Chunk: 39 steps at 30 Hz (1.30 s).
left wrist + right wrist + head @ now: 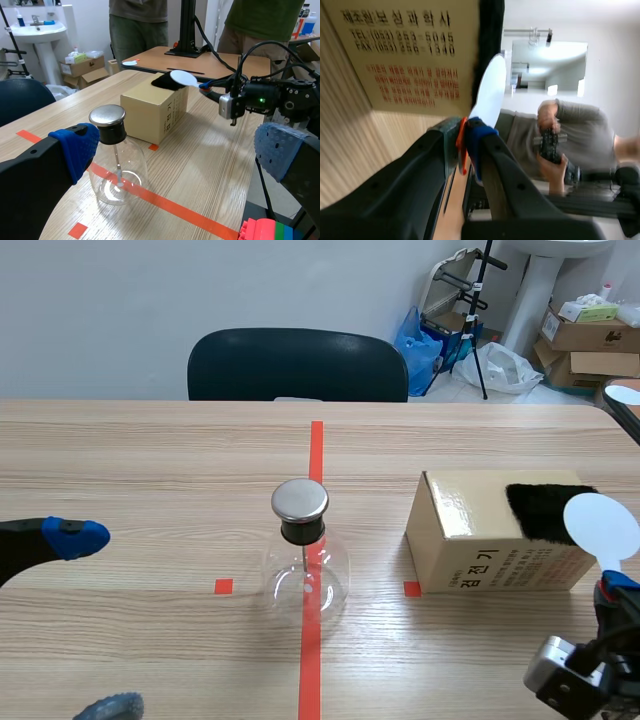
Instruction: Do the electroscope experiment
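The electroscope, a round glass flask with a black neck and metal cap, stands on the orange tape line mid-table; it also shows ahead of my left gripper as the flask. My left gripper is open, left of the flask, holding nothing. A cardboard box with a black fur patch on top sits right of the flask. My right gripper is shut on the handle of a white round paddle, whose disc hovers beside the box's right end, near the fur.
A dark chair stands behind the table's far edge. Boxes and bags lie on the floor at the back right. People stand beyond another table in the left wrist view. The box face is close ahead of the right gripper.
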Available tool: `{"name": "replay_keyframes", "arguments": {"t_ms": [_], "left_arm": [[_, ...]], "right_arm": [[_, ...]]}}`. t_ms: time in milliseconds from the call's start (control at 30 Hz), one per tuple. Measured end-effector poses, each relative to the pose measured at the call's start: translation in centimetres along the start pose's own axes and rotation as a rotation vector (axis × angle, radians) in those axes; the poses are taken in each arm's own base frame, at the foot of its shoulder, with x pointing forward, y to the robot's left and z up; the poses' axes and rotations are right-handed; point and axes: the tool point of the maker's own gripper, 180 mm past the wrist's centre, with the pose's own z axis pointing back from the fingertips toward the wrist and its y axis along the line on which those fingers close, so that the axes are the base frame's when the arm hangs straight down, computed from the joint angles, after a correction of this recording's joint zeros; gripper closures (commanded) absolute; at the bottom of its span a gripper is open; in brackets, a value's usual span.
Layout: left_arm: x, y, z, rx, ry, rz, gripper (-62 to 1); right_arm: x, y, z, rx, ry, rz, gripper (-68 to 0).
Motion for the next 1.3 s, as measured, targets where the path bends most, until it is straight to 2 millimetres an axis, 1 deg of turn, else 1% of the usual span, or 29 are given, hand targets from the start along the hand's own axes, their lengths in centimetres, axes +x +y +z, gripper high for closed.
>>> {"name": "replay_keyframes", "arguments": {"t_ms": [67,100,133,200,233,267,333,367,400,467,500,533,633,667,700,767,800,833,900,933,967,1000,1067,1100,1133,1200,1233,1267,1300], "left_arm": [[0.0,0.0,0.0,0.0,0.0,0.0,-62.3],[0.0,0.0,0.0,0.0,0.0,0.0,-62.3],[0.0,0.0,0.0,0.0,0.0,0.0,-62.3],[0.0,0.0,0.0,0.0,0.0,0.0,-62.3],[0.0,0.0,0.0,0.0,0.0,0.0,-62.3],[0.0,0.0,0.0,0.0,0.0,0.0,-62.3],[0.0,0.0,0.0,0.0,0.001,0.0,-62.3],[0.0,0.0,0.0,0.0,0.0,0.0,-62.3],[0.0,0.0,0.0,0.0,0.0,0.0,-62.3],[0.0,0.0,0.0,0.0,0.0,0.0,-62.3],[0.0,0.0,0.0,0.0,-0.001,0.0,-62.3],[0.0,0.0,0.0,0.0,0.0,0.0,-62.3],[0.0,0.0,0.0,0.0,0.0,0.0,-62.3],[0.0,0.0,0.0,0.0,0.0,0.0,-62.3],[0.0,0.0,0.0,0.0,0.0,0.0,-62.3],[0.0,0.0,0.0,0.0,0.0,0.0,-62.3],[0.0,0.0,0.0,0.0,-0.001,0.0,-62.3],[0.0,0.0,0.0,0.0,0.0,0.0,-62.3],[0.0,0.0,0.0,0.0,-0.001,0.0,-62.3],[0.0,0.0,0.0,0.0,0.0,0.0,-62.3],[0.0,0.0,0.0,0.0,0.0,0.0,-62.3],[0.0,0.0,0.0,0.0,0.0,0.0,-62.3],[0.0,0.0,0.0,0.0,0.0,0.0,-62.3],[0.0,0.0,0.0,0.0,0.0,0.0,-62.3],[0.0,0.0,0.0,0.0,0.0,0.0,-62.3],[0.0,0.0,0.0,0.0,0.0,0.0,-62.3],[0.0,0.0,0.0,0.0,0.0,0.0,-62.3],[0.0,0.0,0.0,0.0,0.0,0.0,-62.3],[0.0,0.0,0.0,0.0,0.0,0.0,-62.3]], "right_arm": [[2.6,0.0,0.3,0.006,-0.17,0.023,-1.0],[2.9,0.0,0.2,0.004,-0.171,0.019,-1.0],[2.3,0.1,-0.1,-0.001,-0.108,0.002,-1.0],[-0.4,0.0,-0.2,-0.012,0.071,-0.035,-1.0],[-0.9,0.1,-0.2,-0.007,0.09,-0.039,-1.0],[-0.4,0.0,-0.2,0.0,0.04,-0.026,-1.0],[2.1,0.0,0.0,0.01,-0.14,0.007,-1.0],[2.9,0.1,0.1,0.012,-0.179,0.01,-1.0],[2.9,0.1,0.0,0.008,-0.157,0.007,-1.0],[0.3,0.1,-0.3,-0.002,0.025,-0.025,-1.0],[-0.6,0.2,-0.2,-0.003,0.077,-0.033,-1.0],[-0.8,0.2,-0.2,0.003,0.069,-0.03,-1.0],[2.7,0.5,0.1,0.033,-0.169,0.001,-1.0],[3.0,0.5,0.1,0.031,-0.174,0.0,-1.0],[2.6,0.4,-0.1,0.019,-0.13,-0.002,-1.0],[-0.2,0.2,-0.3,0.002,0.054,-0.028,-1.0],[-1.0,0.4,-0.2,0.01,0.096,-0.035,-1.0],[-0.9,0.5,-0.2,0.021,0.067,-0.033,-1.0],[1.4,0.5,-0.1,0.034,-0.093,-0.005,-1.0],[2.2,0.5,0.0,0.035,-0.138,-0.003,-1.0],[2.2,0.5,-0.1,0.031,-0.125,-0.006,-1.0],[1.5,0.5,-0.2,0.022,-0.062,-0.013,-1.0],[-1.3,0.4,-0.2,0.011,0.116,-0.038,-1.0],[-1.8,0.6,-0.1,0.021,0.131,-0.049,-1.0],[-1.0,0.7,-0.1,0.033,0.065,-0.042,-1.0],[1.7,0.5,0.0,0.035,-0.114,-0.015,-1.0],[2.3,0.4,0.1,0.031,-0.149,-0.007,-1.0],[2.3,0.3,0.0,0.019,-0.129,-0.012,-1.0],[1.4,0.2,-0.2,0.004,-0.048,-0.021,-1.0]]}}
